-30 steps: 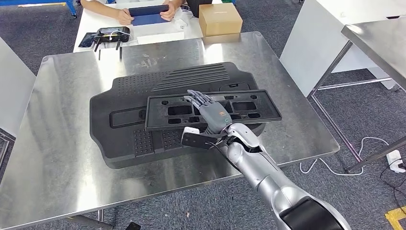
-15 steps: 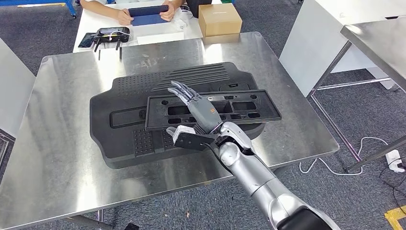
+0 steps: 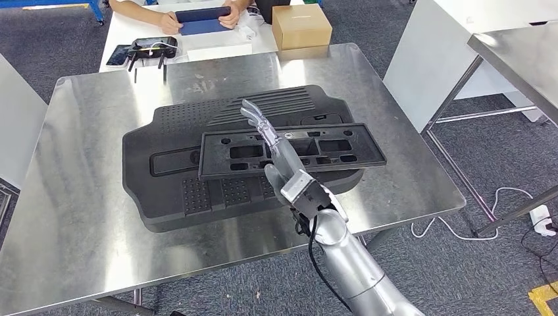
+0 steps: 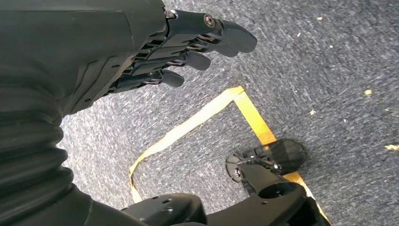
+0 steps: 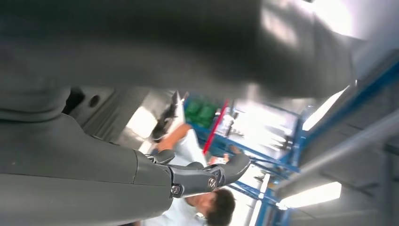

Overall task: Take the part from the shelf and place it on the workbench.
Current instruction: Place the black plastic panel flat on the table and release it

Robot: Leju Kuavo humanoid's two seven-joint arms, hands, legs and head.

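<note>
Part (image 3: 293, 150): flat black frame with cut-outs, lying across a larger black panel (image 3: 171, 164) on the steel tabletop (image 3: 85, 217), its right end overhanging the panel's edge.

Right hand (image 3: 279, 155): raised above the part on a silver arm (image 3: 349, 263), turned edge-on, fingers (image 3: 253, 117) stretched out straight and apart, holding nothing; whether the palm touches the part cannot be told. The right wrist view is blurred, showing the thumb (image 5: 207, 176) extended.

Left hand (image 4: 141, 52): hanging over grey carpet (image 4: 329, 70) marked with yellow tape (image 4: 188, 125), fingers (image 4: 188, 59) loosely bent, nothing in them.

Beyond the tabletop: a white table (image 3: 131, 33) with a cardboard box (image 3: 303, 26), a black controller (image 3: 154, 46) and a dark tablet (image 3: 201, 20) held by a person's hands (image 3: 172, 23).

Right of the tabletop: a white cabinet (image 3: 447, 52) and another steel table (image 3: 520, 59); white cable (image 3: 480, 224) on the carpet.
</note>
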